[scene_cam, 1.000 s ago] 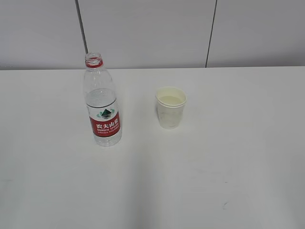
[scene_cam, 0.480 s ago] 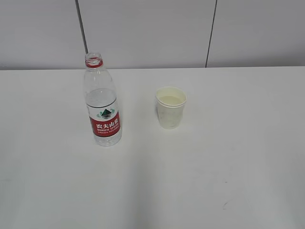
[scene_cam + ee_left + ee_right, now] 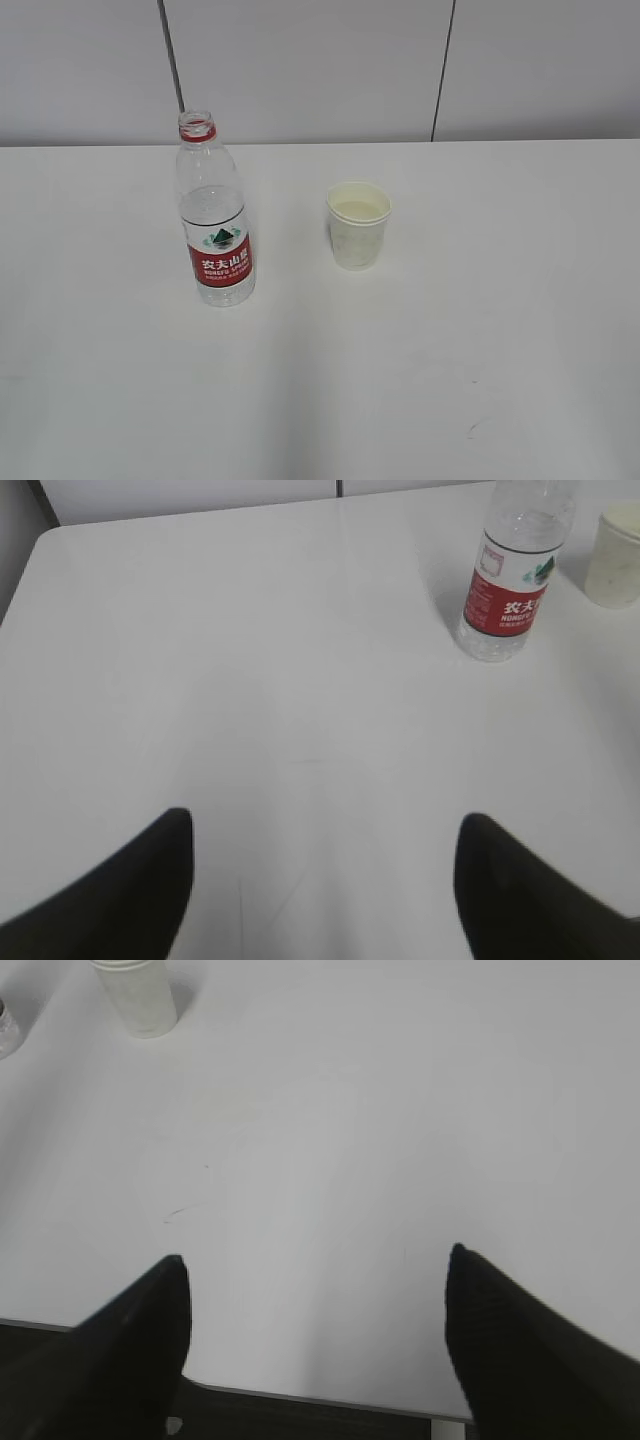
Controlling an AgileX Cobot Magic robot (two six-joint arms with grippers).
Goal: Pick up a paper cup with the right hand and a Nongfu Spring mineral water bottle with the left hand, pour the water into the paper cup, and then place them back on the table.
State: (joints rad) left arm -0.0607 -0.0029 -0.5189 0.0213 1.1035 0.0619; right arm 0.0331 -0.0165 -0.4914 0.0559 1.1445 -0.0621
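Note:
The Nongfu Spring bottle (image 3: pixel 215 215) stands upright and uncapped on the white table (image 3: pixel 450 380), left of centre, partly filled with water. It also shows at the top right of the left wrist view (image 3: pixel 510 580). The white paper cup (image 3: pixel 358 225) stands to its right with liquid inside; it shows in the left wrist view (image 3: pixel 615 550) and the right wrist view (image 3: pixel 135 995). My left gripper (image 3: pixel 325 825) is open and empty, far back from the bottle. My right gripper (image 3: pixel 315 1260) is open and empty over the table's near edge. Neither arm shows in the exterior view.
A grey panelled wall (image 3: pixel 320 70) runs behind the table. The table's near edge (image 3: pixel 320 1400) shows under my right gripper, with dark floor below. A faint scuff mark (image 3: pixel 472 430) lies near the front right.

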